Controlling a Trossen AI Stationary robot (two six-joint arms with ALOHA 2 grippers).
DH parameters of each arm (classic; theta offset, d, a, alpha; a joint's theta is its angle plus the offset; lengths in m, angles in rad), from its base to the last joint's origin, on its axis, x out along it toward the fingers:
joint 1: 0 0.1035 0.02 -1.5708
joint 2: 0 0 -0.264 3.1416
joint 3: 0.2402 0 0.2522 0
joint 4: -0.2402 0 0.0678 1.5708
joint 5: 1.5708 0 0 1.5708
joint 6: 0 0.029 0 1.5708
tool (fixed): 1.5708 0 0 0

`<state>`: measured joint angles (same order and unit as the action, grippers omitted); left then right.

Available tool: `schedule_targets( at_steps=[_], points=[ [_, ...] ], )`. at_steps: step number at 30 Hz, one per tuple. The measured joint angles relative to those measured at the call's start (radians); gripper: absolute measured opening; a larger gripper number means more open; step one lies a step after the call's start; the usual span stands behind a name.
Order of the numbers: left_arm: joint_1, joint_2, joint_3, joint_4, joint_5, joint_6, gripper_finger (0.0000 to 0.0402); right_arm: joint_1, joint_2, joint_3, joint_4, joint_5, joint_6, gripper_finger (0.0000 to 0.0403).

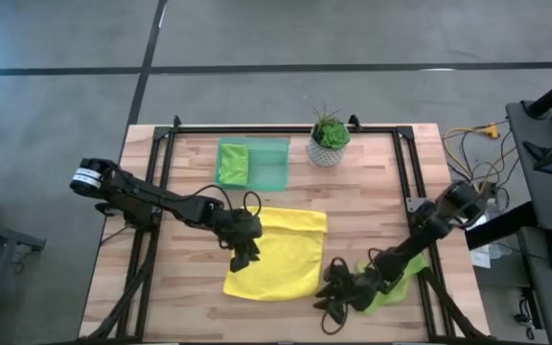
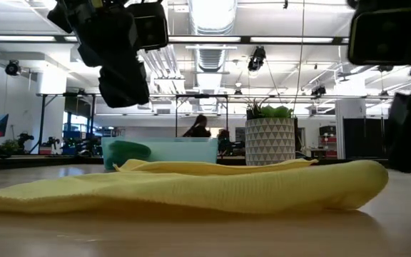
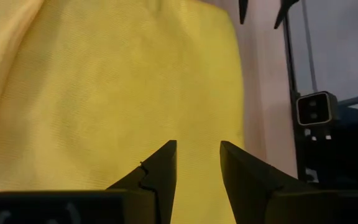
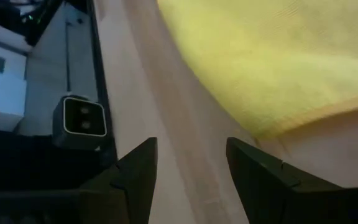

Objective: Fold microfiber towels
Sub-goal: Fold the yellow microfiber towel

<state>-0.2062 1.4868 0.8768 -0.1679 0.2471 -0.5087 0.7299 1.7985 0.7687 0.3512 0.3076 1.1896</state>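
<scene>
A yellow towel point(image 1: 278, 254) lies spread on the middle of the table, slightly rumpled; its right end point(image 2: 362, 182) looks thick and rounded. My left gripper point(image 1: 245, 254) is open and hovers above the towel's left part point(image 3: 104, 93) without touching it. My right gripper point(image 1: 338, 292) is open and empty over bare wood beside the towel's near right corner point(image 4: 291, 93). A lime green towel point(image 1: 396, 283) lies crumpled under my right arm. Another lime green towel point(image 1: 233, 163) lies folded in the translucent green tray point(image 1: 274, 165). The teal-blue towel is not in view.
A potted plant in a white patterned pot point(image 1: 329, 142) stands at the far edge, right of the tray. A black frame point(image 1: 161, 182) runs along the table's left, far and right sides. Bare wood lies between the tray and the yellow towel.
</scene>
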Motion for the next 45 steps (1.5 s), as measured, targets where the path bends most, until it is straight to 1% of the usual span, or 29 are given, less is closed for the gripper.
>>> schedule_targets(
  at_steps=[2, 4, 6, 7, 10, 16, 21, 23, 25, 28, 29, 33, 36, 38, 45],
  points=[
    [-0.002, 0.000, 0.000, 0.005, 0.004, 0.002, 0.0107, 0.027, -0.003, -0.001, -0.006, 0.046, 0.022, 0.0187],
    [-0.006, 0.000, 0.000, 0.004, 0.006, 0.016, 0.0107, 0.050, -0.005, -0.001, -0.020, 0.120, 0.040, 0.0187],
    [-0.010, 0.000, 0.000, 0.004, 0.008, 0.030, 0.0107, 0.066, -0.004, 0.003, -0.074, 0.188, 0.050, 0.0187],
    [-0.011, 0.000, -0.002, 0.004, 0.008, 0.040, 0.0107, 0.067, 0.006, 0.011, -0.104, 0.200, 0.051, 0.0187],
    [-0.011, -0.001, -0.005, 0.003, 0.009, 0.066, 0.0107, 0.057, 0.037, 0.022, -0.169, 0.214, 0.027, 0.0187],
    [-0.011, -0.001, -0.018, -0.001, 0.009, 0.096, 0.0107, 0.009, 0.105, 0.065, -0.146, 0.225, -0.108, 0.0187],
    [-0.011, -0.001, -0.019, 0.003, 0.010, 0.096, 0.0107, -0.013, 0.146, 0.142, -0.135, 0.214, -0.245, 0.0187],
    [-0.011, -0.001, -0.020, 0.002, 0.009, 0.096, 0.0107, -0.018, 0.164, 0.180, -0.123, 0.175, -0.265, 0.0184],
    [-0.011, -0.001, -0.020, 0.003, 0.009, 0.097, 0.0107, -0.022, 0.187, 0.208, -0.131, 0.105, -0.267, 0.0175],
    [-0.011, -0.001, -0.020, 0.003, 0.009, 0.097, 0.0107, -0.026, 0.217, 0.252, -0.130, 0.004, -0.242, 0.0150],
    [-0.011, -0.001, -0.020, 0.005, 0.006, 0.097, 0.0107, -0.026, 0.228, 0.265, -0.125, -0.019, -0.229, 0.0139],
    [-0.011, -0.001, -0.020, 0.004, 0.003, 0.097, 0.0107, -0.022, 0.233, 0.285, -0.130, -0.050, -0.205, 0.0082],
    [-0.011, -0.001, -0.020, 0.004, -0.003, 0.097, 0.0107, -0.019, 0.217, 0.277, -0.130, -0.078, -0.172, 0.0039],
    [-0.011, -0.001, -0.020, 0.005, -0.006, 0.097, 0.0107, -0.021, 0.196, 0.261, -0.128, -0.096, -0.138, 0.0017],
    [-0.011, -0.001, -0.020, 0.002, -0.010, 0.101, 0.0107, -0.020, 0.102, 0.224, -0.134, -0.178, -0.067, 0.0009]
  ],
)
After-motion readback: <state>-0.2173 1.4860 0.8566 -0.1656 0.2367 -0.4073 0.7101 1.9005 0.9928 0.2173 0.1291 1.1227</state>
